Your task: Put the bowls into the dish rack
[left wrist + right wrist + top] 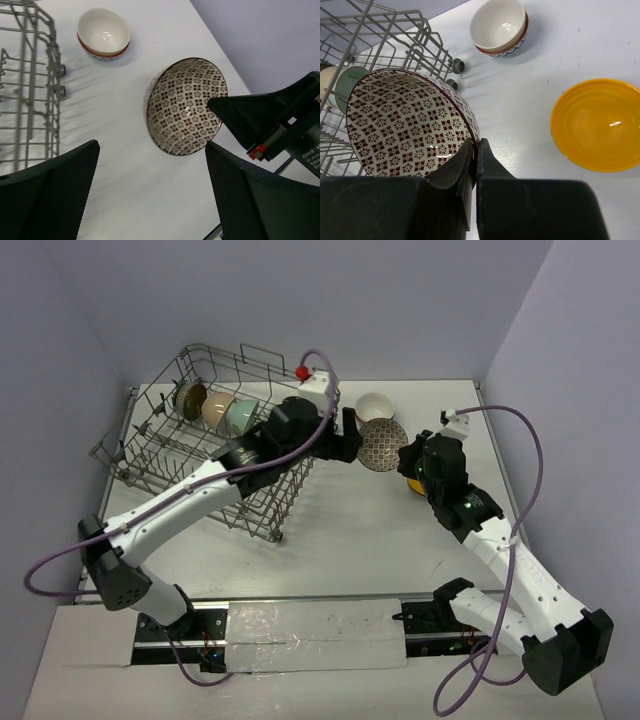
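My right gripper (475,150) is shut on the rim of a brown-and-cream patterned bowl (405,125) and holds it tilted above the table, right of the dish rack (190,455). The bowl also shows in the top view (383,443) and the left wrist view (185,106). My left gripper (150,192) is open and empty, its fingers (250,195) just short of that bowl. A cream bowl (374,405) and an orange-yellow bowl (597,125) sit on the table. Three bowls stand on edge in the rack: brown (190,399), beige (217,408), pale green (240,418).
The grey wire rack fills the far left of the table (350,530). Purple walls close in at the back and both sides. The left arm (200,490) crosses over the rack's right end. Cables loop from both arms.
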Controlling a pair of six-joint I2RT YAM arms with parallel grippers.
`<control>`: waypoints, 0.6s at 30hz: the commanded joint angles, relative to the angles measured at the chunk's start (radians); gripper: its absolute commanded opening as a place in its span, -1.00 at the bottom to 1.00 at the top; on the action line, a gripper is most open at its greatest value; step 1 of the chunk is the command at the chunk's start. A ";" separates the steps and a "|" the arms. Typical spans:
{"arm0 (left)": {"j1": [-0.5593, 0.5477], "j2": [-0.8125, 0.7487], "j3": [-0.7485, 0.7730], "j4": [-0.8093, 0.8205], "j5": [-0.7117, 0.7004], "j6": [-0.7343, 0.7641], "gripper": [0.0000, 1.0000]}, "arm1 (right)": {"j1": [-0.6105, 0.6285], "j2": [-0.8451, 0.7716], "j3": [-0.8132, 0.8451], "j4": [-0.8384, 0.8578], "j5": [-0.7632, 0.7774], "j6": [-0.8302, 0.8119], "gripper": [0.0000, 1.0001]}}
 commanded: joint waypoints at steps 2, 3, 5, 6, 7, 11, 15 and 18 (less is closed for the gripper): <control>-0.074 0.108 0.139 -0.009 -0.161 0.018 0.81 | 0.015 -0.058 0.025 0.067 0.052 -0.016 -1.00; -0.086 0.128 0.158 -0.018 -0.171 0.015 0.80 | 0.015 -0.075 0.021 0.073 0.055 -0.016 -1.00; -0.095 0.173 0.192 -0.024 -0.175 0.018 0.75 | 0.017 -0.090 0.010 0.078 0.059 -0.016 -1.00; -0.101 0.187 0.198 -0.026 -0.179 0.018 0.71 | 0.017 -0.104 0.006 0.084 0.064 -0.016 -1.00; -0.104 0.197 0.210 -0.030 -0.197 0.017 0.64 | 0.017 -0.108 -0.002 0.086 0.066 -0.015 -1.00; -0.109 0.254 0.245 -0.062 -0.219 0.009 0.42 | 0.017 -0.127 -0.013 0.100 0.066 -0.013 -1.00; -0.114 0.271 0.253 -0.055 -0.224 0.008 -0.05 | 0.018 -0.122 -0.019 0.106 0.053 -0.012 -1.00; -0.114 0.280 0.259 -0.055 -0.227 0.002 -0.23 | 0.017 -0.124 -0.022 0.110 0.046 -0.009 -1.00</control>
